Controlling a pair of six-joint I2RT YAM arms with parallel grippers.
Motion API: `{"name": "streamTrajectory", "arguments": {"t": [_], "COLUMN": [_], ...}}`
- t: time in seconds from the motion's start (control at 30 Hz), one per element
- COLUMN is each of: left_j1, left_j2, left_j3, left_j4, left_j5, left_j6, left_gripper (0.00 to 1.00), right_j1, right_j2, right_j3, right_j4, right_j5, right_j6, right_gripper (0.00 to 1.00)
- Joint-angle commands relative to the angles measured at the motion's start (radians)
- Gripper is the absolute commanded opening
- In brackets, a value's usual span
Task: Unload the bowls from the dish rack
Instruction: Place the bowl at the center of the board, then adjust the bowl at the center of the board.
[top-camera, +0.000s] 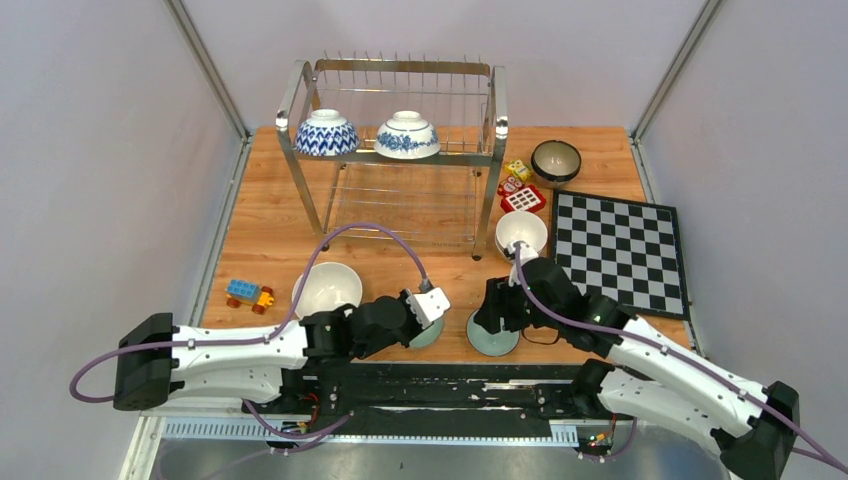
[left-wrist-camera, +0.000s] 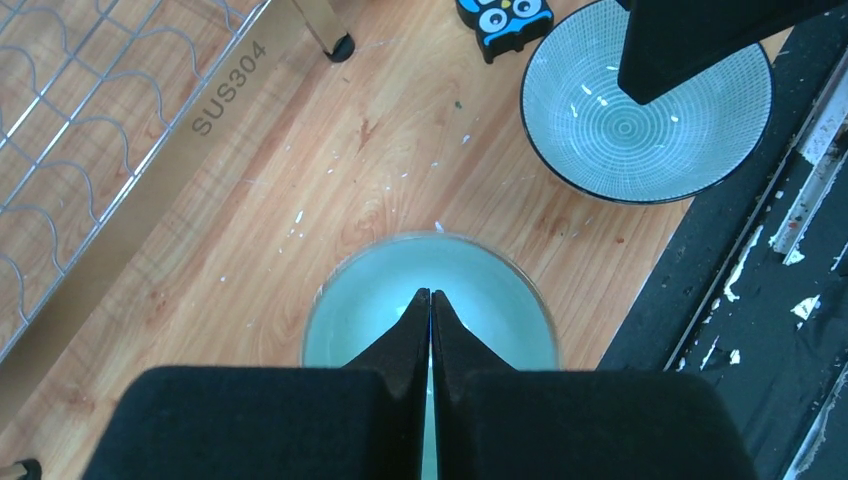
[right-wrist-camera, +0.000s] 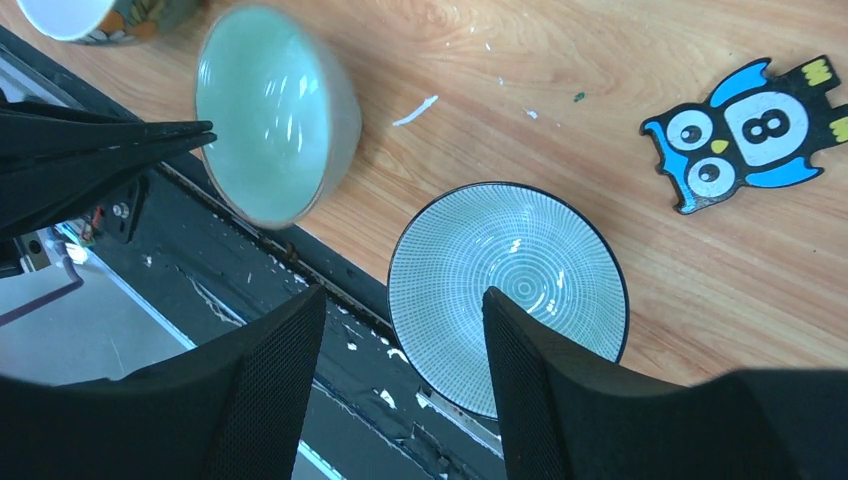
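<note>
Top external: dish rack (top-camera: 400, 67) holds 2 patterned bowls (top-camera: 326, 133) on its upper tier.

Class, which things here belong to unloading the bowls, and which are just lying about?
Job: shiny steel wire dish rack; blue-and-white zigzag-patterned ceramic bowl; blue-flowered white bowl; pale green bowl.
Lying about: black-and-white chessboard; colourful toy blocks; blue owl cut-out.

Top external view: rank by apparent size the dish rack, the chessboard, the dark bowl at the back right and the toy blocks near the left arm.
1. dish rack, largest, though its height brings its top nearer the camera
2. chessboard
3. dark bowl
4. toy blocks, smallest
</note>
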Motion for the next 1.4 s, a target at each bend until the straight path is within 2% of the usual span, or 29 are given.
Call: {"name": "streamTrajectory", "arguments": {"t": [0.0,0.3,0.33,0.5,0.63,0.7,0.8,1.13,1.27,1.37], "left_j1": [-0.01,-0.01,-0.01,-0.01,-0.01,-0.01,-0.01,-0.01,-0.01,-0.01], "left_j2": [-0.023,-0.145,-0.166,-0.303,-0.404,-0.443,-0.489,-0.55,-0.547,-0.543], "left_j3": [-0.039,-0.079,-0.081,-0.074,-0.063,-0.059,-0.049,0.006,0.055,0.096], "left_j4": [0.06,0.017,0.0,-0.137,-0.262,-0.321,-0.413,-0.664,-0.788,-0.85], "left_j5": [-0.027,-0.104,-0.116,-0.166,-0.214,-0.228,-0.257,-0.389,-0.437,-0.458], "left_j6": [-0.031,-0.216,-0.246,-0.383,-0.491,-0.539,-0.618,-0.839,-0.985,-1.018], "left_gripper": [0.0,0.0,0.03,0.47,0.69,0.84,0.99,1.0,1.0,1.0], "right_j1": [-0.011,-0.011,-0.01,-0.008,0.003,0.007,0.015,0.06,0.061,0.061], "right_j2": [0.064,0.228,0.261,0.434,0.556,0.607,0.668,0.836,0.896,0.924], "right_j3": [0.054,0.157,0.183,0.288,0.348,0.369,0.381,0.472,0.489,0.499], "right_j4": [-0.016,0.007,0.007,-0.001,0.0,0.0,0.021,0.033,0.005,-0.011], "right_j5": [-0.058,-0.095,-0.097,-0.122,-0.136,-0.139,-0.146,-0.14,-0.103,-0.071], "right_j6": [-0.037,-0.103,-0.118,-0.16,-0.182,-0.181,-0.172,-0.153,-0.146,-0.137], "right_gripper": [0.63,0.63,0.63,0.62,0.61,0.59,0.54,0.5,0.41,0.3]}}
